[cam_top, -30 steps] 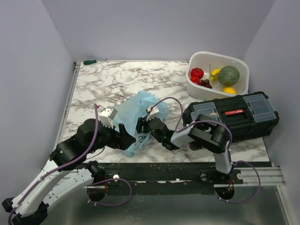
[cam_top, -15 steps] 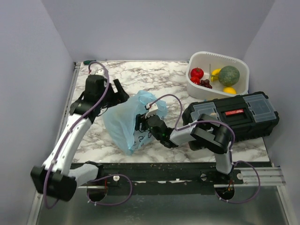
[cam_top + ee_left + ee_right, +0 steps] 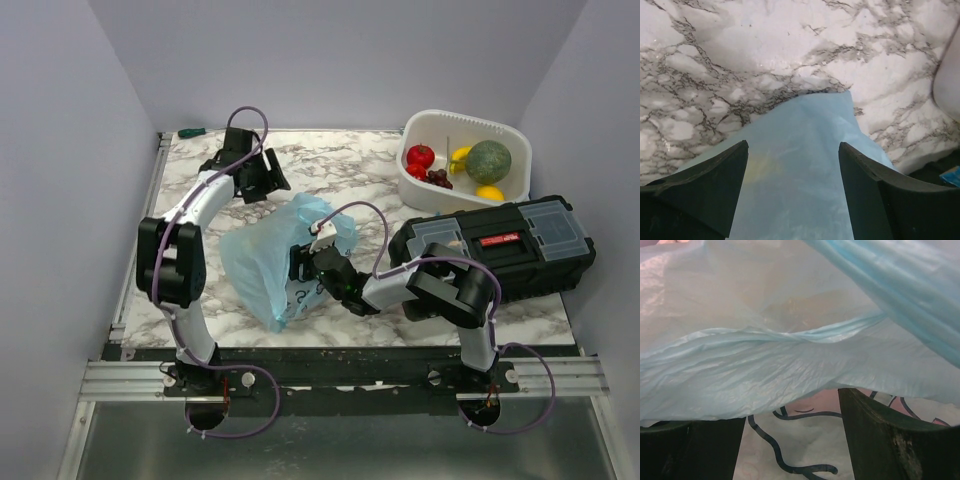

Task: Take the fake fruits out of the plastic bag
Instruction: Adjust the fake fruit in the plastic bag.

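Touching right hand (image 3: 298, 268), bag (image 3: 255, 265) sits near left hand (image 3: 266, 181).

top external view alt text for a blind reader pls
A crumpled light-blue plastic bag lies on the marble table, the right gripper at its right side, the left gripper near its far edge. The fake fruits sit in a white tub, far right, behind a black toolbox.

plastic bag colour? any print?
The plastic bag is translucent light blue, pink and white print with dark outlines; best in right wrist view.
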Robot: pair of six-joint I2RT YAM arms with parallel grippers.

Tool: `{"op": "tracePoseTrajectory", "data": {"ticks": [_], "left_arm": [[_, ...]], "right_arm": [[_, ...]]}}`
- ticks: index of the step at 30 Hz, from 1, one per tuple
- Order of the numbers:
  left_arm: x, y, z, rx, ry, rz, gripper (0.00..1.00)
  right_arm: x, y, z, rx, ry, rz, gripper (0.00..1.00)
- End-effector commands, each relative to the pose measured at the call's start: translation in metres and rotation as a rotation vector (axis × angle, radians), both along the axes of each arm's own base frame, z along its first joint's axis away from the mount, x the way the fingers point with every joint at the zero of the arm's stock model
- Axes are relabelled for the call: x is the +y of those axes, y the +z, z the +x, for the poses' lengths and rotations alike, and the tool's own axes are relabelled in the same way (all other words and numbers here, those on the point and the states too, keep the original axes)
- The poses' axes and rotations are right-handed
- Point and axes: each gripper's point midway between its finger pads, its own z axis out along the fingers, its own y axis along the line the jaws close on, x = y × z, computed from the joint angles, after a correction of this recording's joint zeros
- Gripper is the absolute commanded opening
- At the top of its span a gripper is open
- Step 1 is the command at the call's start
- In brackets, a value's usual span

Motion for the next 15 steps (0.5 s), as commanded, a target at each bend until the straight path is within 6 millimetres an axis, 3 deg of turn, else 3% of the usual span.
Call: {"op": "tracePoseTrajectory", "data": {"ticks": [1,11,15], "left_arm": [[-0.008,-0.032,0.002,0.122,-0.053,-0.022,0.71],[-0.027,-0.072,-0.035,0.304,-0.212,-0.037,0.64],[-0.033,-0.077,-0.052,0.337,-0.257,-0.064,0.59]], "right_arm": [[0.001,0.005,0.006,-0.018,-0.004,-0.016,0.76],[0.008,0.003,0.009,-0.023,0.021,-0.056,0.81],[0.003,0.005,0.010,-0.038,0.007,-0.067,0.82]]}}
